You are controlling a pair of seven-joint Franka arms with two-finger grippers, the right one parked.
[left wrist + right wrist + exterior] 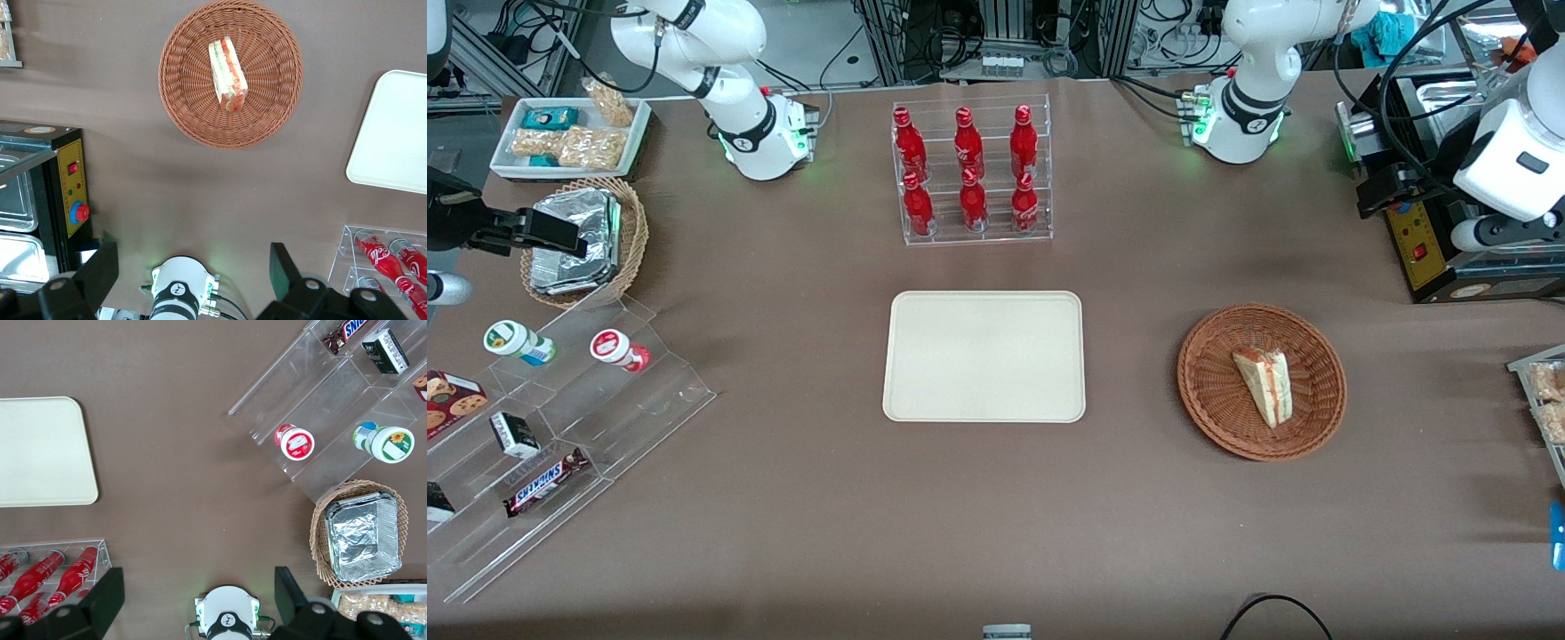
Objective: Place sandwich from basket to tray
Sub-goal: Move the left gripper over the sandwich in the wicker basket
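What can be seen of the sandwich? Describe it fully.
The sandwich is a triangular wedge of pale bread with red and green filling layers showing along its cut face. It lies in the round reddish-brown wicker basket, touching only the weave. The gripper hangs open high above the table, well clear of it.

Glossy white rounded arm (1258, 53), black joint rings, green base lights, black claw (193, 273) fingers.

Gripper (193, 270) cropped by frame edge; tray (393, 133) too.
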